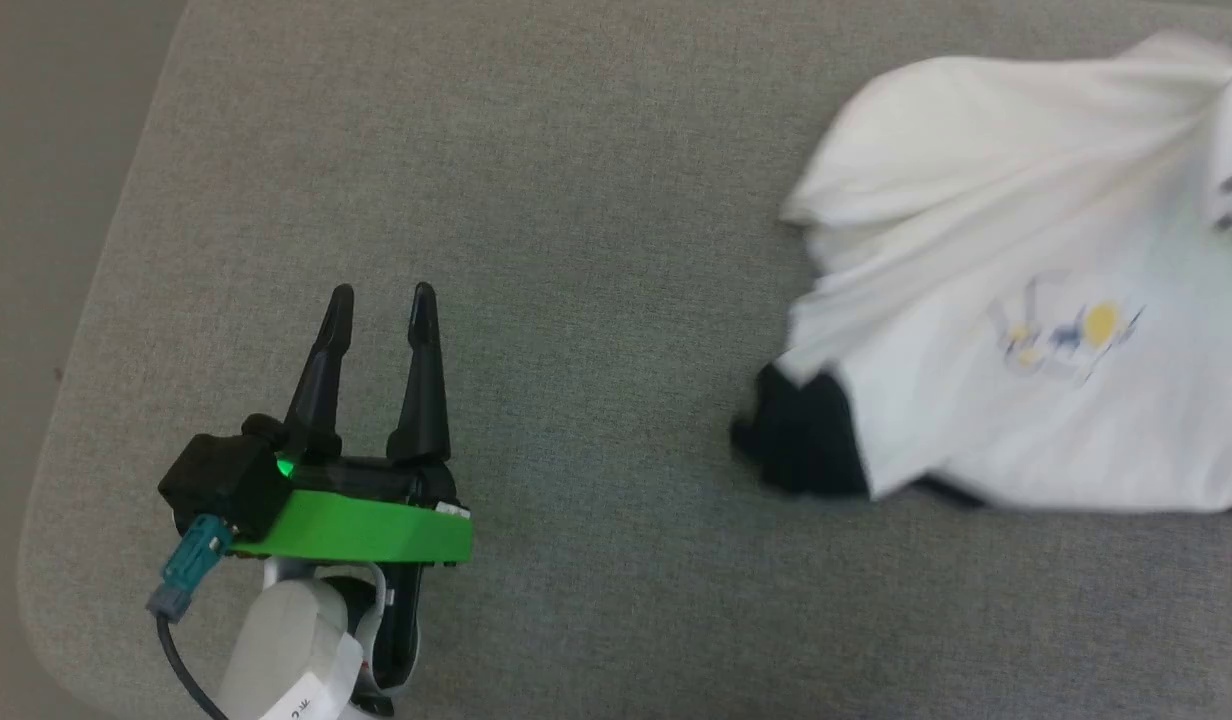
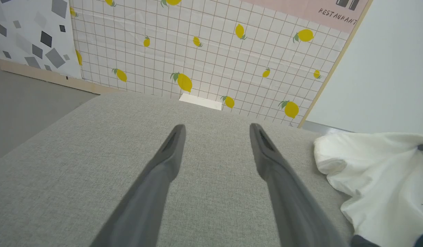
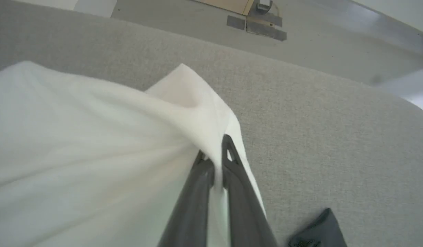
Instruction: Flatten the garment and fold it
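A: Entry one, shirt (image 1: 1026, 250)?
B: Bunched on grey cushion (image 1: 576, 200), far right, partly cut off; right gripper (image 3: 215, 154) clamped on its white fold.
A: And left gripper (image 1: 382, 290)?
B: Fingers apart, well clear. White box (image 2: 200, 102) behind cushion.

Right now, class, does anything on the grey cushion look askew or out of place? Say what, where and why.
The garment lies rumpled at the right of the grey cushion, not flat: a black sleeve pokes from under its white body, and the right gripper, shut on a white edge, draws folds toward itself.
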Available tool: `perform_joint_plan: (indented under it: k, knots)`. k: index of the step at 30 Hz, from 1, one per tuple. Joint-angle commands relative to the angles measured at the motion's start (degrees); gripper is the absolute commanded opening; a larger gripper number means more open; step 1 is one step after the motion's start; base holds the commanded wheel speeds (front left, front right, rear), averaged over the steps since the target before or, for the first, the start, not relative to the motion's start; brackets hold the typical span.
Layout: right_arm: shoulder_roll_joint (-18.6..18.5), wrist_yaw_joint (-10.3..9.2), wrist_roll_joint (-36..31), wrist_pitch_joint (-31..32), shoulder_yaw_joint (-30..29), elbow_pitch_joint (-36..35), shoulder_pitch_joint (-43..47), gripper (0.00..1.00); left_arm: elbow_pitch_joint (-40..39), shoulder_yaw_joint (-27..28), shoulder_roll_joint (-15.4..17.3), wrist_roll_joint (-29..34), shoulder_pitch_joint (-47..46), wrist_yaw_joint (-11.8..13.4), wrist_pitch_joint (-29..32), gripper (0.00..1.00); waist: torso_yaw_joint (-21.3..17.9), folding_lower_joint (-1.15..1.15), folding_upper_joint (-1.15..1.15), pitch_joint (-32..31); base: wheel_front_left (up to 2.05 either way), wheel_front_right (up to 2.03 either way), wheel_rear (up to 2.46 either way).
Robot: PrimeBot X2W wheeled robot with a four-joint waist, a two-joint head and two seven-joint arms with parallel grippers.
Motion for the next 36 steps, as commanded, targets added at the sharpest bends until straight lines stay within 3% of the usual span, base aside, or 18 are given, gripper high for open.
perform_joint_plan:
  k: [1, 5, 9, 10, 11, 17, 22, 27, 36]
  knots:
    - [-0.8, -0.10, -1.8, -1.1, -1.7, -0.9, -2.5, 0.00, 0.1, -0.2, -0.1, 0.3, -1.1, -0.3, -0.3, 1.00, 0.2, 0.00, 0.00, 0.4, 0.00, 0.00, 0.00]
    - [-3.1, -0.10, -6.3, -4.6, -6.1, -1.2, -7.5, 0.00, 0.2, -0.8, -0.1, 0.3, -1.4, -0.4, -0.3, 1.00, 0.6, 0.00, 0.00, 1.1, 0.00, 0.00, 0.00]
    - [-2.9, -0.10, -9.6, -5.7, -9.9, -0.4, -9.6, 0.00, 0.4, -1.0, -0.1, 0.2, -1.5, -0.4, -0.3, 1.00, 0.7, 0.00, 0.00, 1.3, 0.00, 0.00, 0.00]
    - [-2.4, -0.10, -9.8, -5.7, -10.7, 0.1, -9.8, 0.38, 0.5, -1.0, -0.1, 0.2, -1.4, -0.4, -0.3, 1.00, 0.6, 0.00, 0.00, 1.2, 0.00, 0.00, 0.00]
    - [-1.8, -0.10, -9.5, -6.0, -11.3, 0.5, -9.9, 1.00, 0.6, -1.0, -0.1, 0.2, -1.4, -0.4, -0.3, 1.00, 0.6, 0.00, 0.00, 1.0, 0.00, 0.00, 0.00]
    - [0.6, -0.10, -3.7, -15.8, -11.2, 1.0, -8.6, 1.00, 1.2, -1.2, -0.1, 0.1, -0.9, -0.2, -0.3, 1.00, 0.1, 0.00, 0.00, -1.4, 0.00, 0.00, 0.00]
    - [3.2, -0.10, 6.5, -27.1, -8.1, -1.1, -2.1, 1.00, 1.9, -0.9, -0.1, 0.5, 0.2, -0.1, -0.3, 1.00, -1.1, 0.00, 0.00, -5.1, 0.00, 0.00, 0.00]
    - [6.2, -0.10, 15.2, -34.6, -5.1, -7.6, 9.8, 1.00, 2.8, 0.0, -0.1, 0.9, 2.1, 0.0, -0.3, 1.00, -3.1, 0.00, 0.00, -9.6, 0.00, 0.00, 0.00]
    - [10.7, -0.10, 19.4, -42.3, -4.6, -19.9, 32.1, 1.00, 4.2, 0.8, -0.1, 1.3, 5.9, 0.0, -0.3, 1.00, -7.3, 0.00, 0.00, -15.9, 0.00, 0.00, 0.00]
